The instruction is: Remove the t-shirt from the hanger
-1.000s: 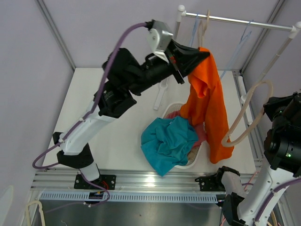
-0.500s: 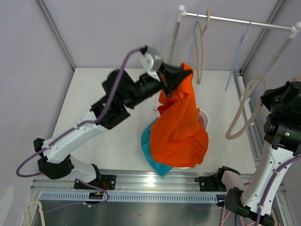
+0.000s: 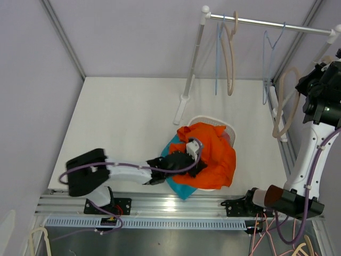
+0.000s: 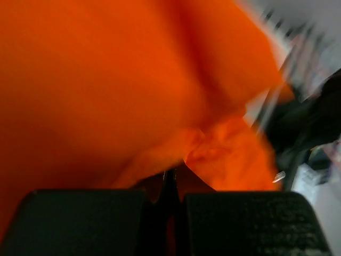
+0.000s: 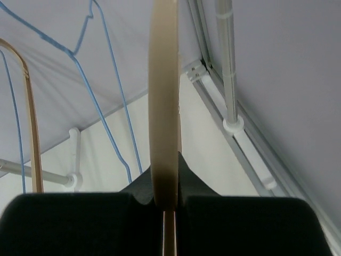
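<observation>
The orange t-shirt [image 3: 216, 154] lies heaped in the white basket [image 3: 209, 118], on top of a teal cloth [image 3: 178, 184]. My left gripper [image 3: 193, 149] is low over the heap and shut on a fold of the t-shirt [image 4: 106, 80]; in the left wrist view its jaws [image 4: 169, 184] are pressed together against orange cloth. At the far right, my right gripper [image 3: 309, 85] is shut on the bare beige hanger [image 3: 282, 104] and holds it in the air. In the right wrist view the hanger [image 5: 164, 106] rises straight out of the closed gripper [image 5: 169, 205].
A clothes rail [image 3: 266, 24] crosses the back right on white posts [image 3: 189, 74]. A beige hanger [image 3: 230, 58] and two blue wire hangers [image 3: 217, 58] [image 3: 265, 69] hang from it. A metal frame rail [image 3: 282, 138] runs along the table's right edge.
The left arm swung down from beside the rail to the basket, carrying the orange t-shirt, already off the hanger. The right arm moved the bare hanger back toward the rail.
</observation>
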You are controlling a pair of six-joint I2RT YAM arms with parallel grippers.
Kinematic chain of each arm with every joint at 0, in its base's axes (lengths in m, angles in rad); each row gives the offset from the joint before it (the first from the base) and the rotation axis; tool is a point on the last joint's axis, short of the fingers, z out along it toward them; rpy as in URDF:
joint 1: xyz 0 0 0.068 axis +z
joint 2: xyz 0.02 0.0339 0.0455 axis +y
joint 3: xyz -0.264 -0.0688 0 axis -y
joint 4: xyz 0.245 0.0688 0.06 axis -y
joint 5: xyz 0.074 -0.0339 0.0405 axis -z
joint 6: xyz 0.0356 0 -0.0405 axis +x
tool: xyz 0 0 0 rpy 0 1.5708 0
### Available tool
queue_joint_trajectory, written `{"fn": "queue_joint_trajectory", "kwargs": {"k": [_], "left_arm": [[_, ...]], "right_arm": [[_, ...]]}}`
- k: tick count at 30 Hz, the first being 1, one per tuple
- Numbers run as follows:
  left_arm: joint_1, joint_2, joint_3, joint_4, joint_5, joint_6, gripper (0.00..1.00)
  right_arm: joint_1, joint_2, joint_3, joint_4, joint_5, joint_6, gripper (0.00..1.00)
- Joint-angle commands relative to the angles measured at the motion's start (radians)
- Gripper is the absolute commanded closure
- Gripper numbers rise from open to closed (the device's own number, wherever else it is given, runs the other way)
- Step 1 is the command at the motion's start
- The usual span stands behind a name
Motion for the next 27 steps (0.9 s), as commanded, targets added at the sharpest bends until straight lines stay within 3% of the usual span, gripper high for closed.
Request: {"fn": "queue_joint_trajectory", "kwargs": {"k": [1, 5, 10, 15, 19, 22, 27], "left_arm": [[-0.014, 0.257, -0.107, 0.203, -0.025, -0.244, 0.99], [0.011, 0.431, -0.043, 0.186, 0.062, -0.269, 0.99], [0.011, 0.478, -0.037, 0.192, 0.034, -0.256, 0.99], [0.012, 0.377, -0.052, 0.097, -0.046, -0.229, 1.00], [0.014, 0.262, -0.023, -0.204, -0.190, -0.268, 1.00], [0.017, 0.182, -0.061, -0.303, -0.276, -0.287, 0.99], [0.041, 0.095, -0.121, -0.305, -0.284, -0.272, 0.99]], "right_arm": [[-0.009, 0.054, 0.108, 0.123, -0.063, -0.092, 1.00], [-0.011, 0.068, 0.061, 0.290, -0.146, -0.116, 1.00], [-0.011, 0.144, 0.101, 0.428, -0.249, -0.102, 1.00], [0.016, 0.256, 0.139, 0.514, -0.312, -0.095, 1.00], [0.053, 0.327, 0.191, 0.525, -0.362, -0.089, 1.00], [0.107, 0.355, 0.190, 0.546, -0.347, -0.092, 1.00], [0.190, 0.378, 0.193, 0.584, -0.289, -0.109, 1.00]]}}
